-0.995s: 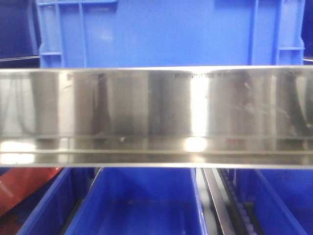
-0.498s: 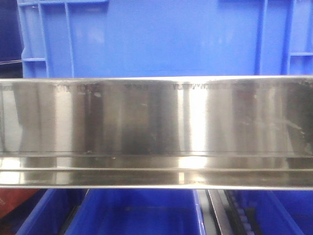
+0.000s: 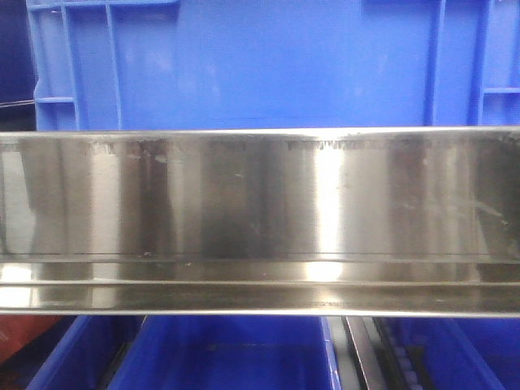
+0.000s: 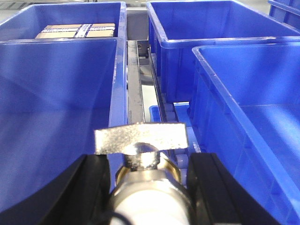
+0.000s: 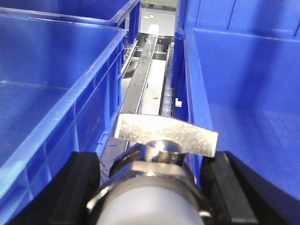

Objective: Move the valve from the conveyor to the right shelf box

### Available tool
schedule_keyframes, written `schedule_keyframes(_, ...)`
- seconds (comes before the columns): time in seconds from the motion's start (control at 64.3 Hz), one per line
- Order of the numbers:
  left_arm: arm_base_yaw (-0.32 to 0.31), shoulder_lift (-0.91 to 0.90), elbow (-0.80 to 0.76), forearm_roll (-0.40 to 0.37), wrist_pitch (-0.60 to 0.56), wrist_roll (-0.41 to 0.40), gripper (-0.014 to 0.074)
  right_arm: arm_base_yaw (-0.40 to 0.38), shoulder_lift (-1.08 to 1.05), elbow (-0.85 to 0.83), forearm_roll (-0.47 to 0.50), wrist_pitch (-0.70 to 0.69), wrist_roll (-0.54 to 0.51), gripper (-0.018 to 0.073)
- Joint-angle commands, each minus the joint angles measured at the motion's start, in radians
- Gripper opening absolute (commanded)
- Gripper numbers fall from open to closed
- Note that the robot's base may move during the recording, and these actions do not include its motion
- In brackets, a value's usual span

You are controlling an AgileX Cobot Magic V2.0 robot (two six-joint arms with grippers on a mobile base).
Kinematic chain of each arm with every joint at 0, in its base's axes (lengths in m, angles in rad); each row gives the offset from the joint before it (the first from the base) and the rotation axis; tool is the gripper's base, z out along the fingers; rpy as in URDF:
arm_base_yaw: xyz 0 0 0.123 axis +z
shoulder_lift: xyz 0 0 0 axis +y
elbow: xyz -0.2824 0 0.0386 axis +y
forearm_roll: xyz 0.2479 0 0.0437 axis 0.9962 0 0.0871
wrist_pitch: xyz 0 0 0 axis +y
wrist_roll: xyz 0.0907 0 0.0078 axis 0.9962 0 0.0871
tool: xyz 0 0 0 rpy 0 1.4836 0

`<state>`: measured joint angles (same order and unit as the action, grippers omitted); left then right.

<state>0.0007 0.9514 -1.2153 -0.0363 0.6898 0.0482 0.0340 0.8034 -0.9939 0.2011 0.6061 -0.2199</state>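
Note:
In the left wrist view my left gripper [image 4: 149, 163] is shut on a silvery valve [image 4: 140, 140] with a flat metal handle and a white cap. It is held over the gap between blue boxes. In the right wrist view my right gripper [image 5: 152, 164] is shut on a second such valve [image 5: 166, 133], above the metal rail [image 5: 143, 79] between two blue boxes. The right-hand box [image 5: 243, 93] lies just right of this valve. The front view shows the shelf's shiny steel lip [image 3: 260, 211]. The conveyor is partly in view.
A blue box [image 3: 260, 57] stands above the lip and another [image 3: 236, 357] below it. In the left wrist view, blue boxes lie left [image 4: 56, 93] and right [image 4: 253, 103], with a cardboard pack [image 4: 75, 30] in the far left one. A left box [image 5: 51, 84] flanks the right gripper.
In the front view the shelf lip has dropped lower in the frame and the upper box has shifted left since a second ago. It has been nearly still for the last half second.

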Motion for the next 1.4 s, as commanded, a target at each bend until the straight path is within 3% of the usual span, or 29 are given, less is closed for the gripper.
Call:
schedule_keyframes(0.0,-0.007,-0.01,-0.007,-0.006,-0.057,-0.006,-0.0111,0.0,-0.008,-0.01,-0.003,-0.076,-0.007,-0.0153)
schedule_keyframes(0.575,-0.007,-0.01,-0.007,-0.006,-0.095,-0.006,-0.0111,0.0,-0.007,-0.01,-0.003,-0.091,-0.007,-0.0153)
schedule_keyframes(0.715,-0.019,0.003,-0.032,-0.006,-0.099,0.009,-0.0111,0.002,0.005,-0.081,-0.003,-0.049,-0.007,-0.0153)
schedule_keyframes(0.84,-0.1,0.072,-0.141,-0.001,-0.043,0.046,-0.0111,0.045,0.072,-0.214,-0.003,0.007,-0.007,-0.0153)
schedule_keyframes(1.104,-0.345,0.333,-0.508,-0.001,0.111,0.048,-0.0111,0.25,0.303,-0.549,-0.003,0.094,-0.009,-0.0153)
schedule_keyframes(1.244,-0.434,0.487,-0.666,-0.001,0.202,0.048,-0.0111,0.331,0.451,-0.695,-0.003,0.171,-0.009,-0.0153)
schedule_keyframes(1.384,-0.478,0.602,-0.725,-0.001,0.236,0.048,-0.0111,0.361,0.582,-0.784,-0.003,0.255,-0.009,-0.0153)
